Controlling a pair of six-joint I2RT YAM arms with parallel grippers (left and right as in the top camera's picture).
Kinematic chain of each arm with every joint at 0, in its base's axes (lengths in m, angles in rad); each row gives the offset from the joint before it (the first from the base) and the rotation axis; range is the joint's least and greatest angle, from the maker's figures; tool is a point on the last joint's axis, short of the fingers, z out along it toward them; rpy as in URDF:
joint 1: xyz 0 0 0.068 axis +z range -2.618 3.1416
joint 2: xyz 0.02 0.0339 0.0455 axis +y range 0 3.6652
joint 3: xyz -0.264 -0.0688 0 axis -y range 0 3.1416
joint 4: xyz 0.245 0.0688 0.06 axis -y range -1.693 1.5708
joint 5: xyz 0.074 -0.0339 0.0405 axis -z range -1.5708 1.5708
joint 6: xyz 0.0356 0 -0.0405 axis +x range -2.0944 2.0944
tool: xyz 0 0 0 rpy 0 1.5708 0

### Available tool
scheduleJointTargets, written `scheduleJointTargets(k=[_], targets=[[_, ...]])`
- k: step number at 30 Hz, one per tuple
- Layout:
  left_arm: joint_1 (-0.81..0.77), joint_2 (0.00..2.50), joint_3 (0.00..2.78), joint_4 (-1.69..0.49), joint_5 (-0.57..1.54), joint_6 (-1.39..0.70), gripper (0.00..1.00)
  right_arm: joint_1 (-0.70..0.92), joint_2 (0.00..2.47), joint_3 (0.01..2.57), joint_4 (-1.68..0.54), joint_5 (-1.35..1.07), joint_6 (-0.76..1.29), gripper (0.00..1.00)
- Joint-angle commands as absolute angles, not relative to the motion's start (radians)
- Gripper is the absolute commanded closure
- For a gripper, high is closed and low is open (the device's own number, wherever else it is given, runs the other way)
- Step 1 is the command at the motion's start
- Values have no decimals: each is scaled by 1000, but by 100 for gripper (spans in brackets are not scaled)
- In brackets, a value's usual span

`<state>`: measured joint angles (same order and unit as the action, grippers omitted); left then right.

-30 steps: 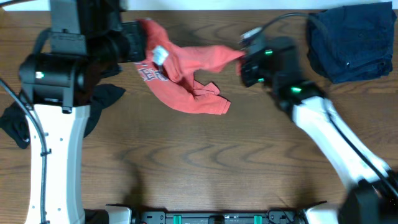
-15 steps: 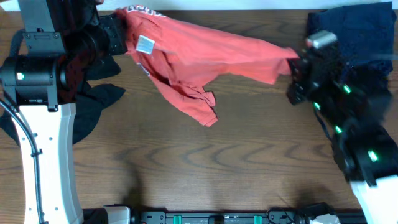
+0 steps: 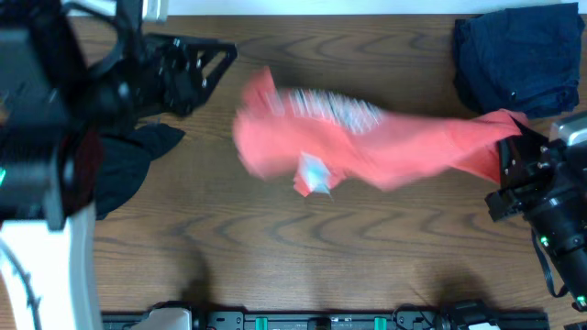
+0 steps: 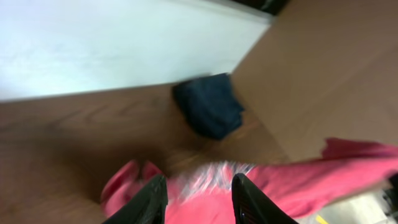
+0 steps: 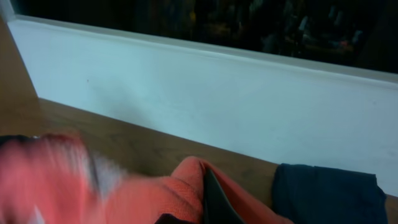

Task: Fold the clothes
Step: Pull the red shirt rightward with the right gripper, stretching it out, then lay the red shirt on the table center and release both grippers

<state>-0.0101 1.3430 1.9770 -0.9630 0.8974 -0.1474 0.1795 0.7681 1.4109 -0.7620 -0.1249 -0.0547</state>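
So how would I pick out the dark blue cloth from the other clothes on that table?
Start at the wooden table and look to its far corner on the robot's right. The dark blue cloth lies there neatly folded. It is navy, unlike the red shirt stretched across the middle and the black cloth on the left edge.

Soft, even light covers the wooden table (image 3: 275, 247), shadows faint. The red shirt (image 3: 367, 151) smears with motion blur in every view. Behind it the white wall (image 5: 186, 93) looks dim and grainy; the whole left wrist view is soft.
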Motion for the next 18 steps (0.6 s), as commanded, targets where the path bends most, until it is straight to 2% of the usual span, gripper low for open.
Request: scheduleJointTargets(k=[1, 8, 14, 18], targets=[[-6, 1269, 1994, -964, 926, -120, 64, 170, 779, 1427, -777, -110, -68, 99], [-6, 1243, 1994, -1074, 660, -119, 64, 171, 880, 1425, -793, -263, -60, 99], [-2, 1298, 1994, -1140, 521, -119, 64, 179, 1064, 1425, -776, -442, -60, 99], [6, 1330, 1994, -1151, 477, -109, 64, 237, 1203, 1425, -733, -453, -52, 99]])
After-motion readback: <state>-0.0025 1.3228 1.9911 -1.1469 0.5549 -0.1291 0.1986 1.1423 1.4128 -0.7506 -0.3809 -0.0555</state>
